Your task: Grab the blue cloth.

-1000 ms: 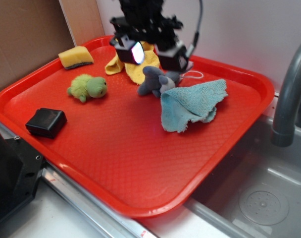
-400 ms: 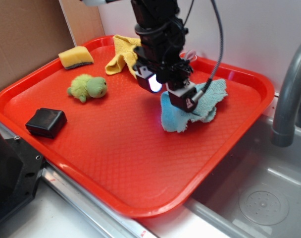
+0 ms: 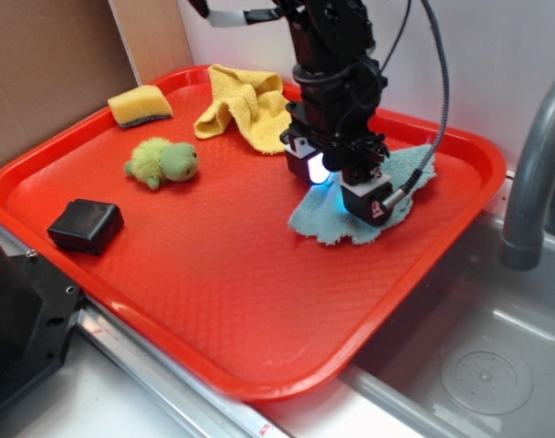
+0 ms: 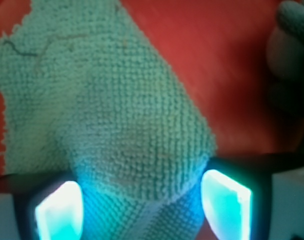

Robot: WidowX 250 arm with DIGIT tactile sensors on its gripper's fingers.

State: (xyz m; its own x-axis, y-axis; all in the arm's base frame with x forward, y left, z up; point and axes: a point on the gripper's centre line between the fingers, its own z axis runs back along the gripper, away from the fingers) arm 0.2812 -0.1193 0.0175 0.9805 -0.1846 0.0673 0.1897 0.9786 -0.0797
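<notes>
The blue cloth (image 3: pixel 337 224) lies rumpled on the red tray (image 3: pixel 214 292) near its right side. My gripper (image 3: pixel 340 190) is down on the cloth, jaws open, one finger on each side of a raised fold. In the wrist view the cloth (image 4: pixel 107 115) fills most of the frame and runs between the two glowing fingertips (image 4: pixel 59 212); my gripper (image 4: pixel 142 210) straddles the fold with gaps at both pads. The arm hides the cloth's middle and back part in the exterior view.
A yellow cloth (image 3: pixel 241 105) lies at the tray's back. A yellow sponge (image 3: pixel 139 104), a green plush turtle (image 3: pixel 163 161) and a black block (image 3: pixel 86 224) sit on the left. A grey plush shows at the wrist view's top right (image 4: pixel 292 40). A sink and faucet (image 3: pixel 533 164) are right.
My gripper has moved right and down from the tray's back onto the blue cloth. The cloth has shifted and bunched under it. The yellow cloth is now uncovered.
</notes>
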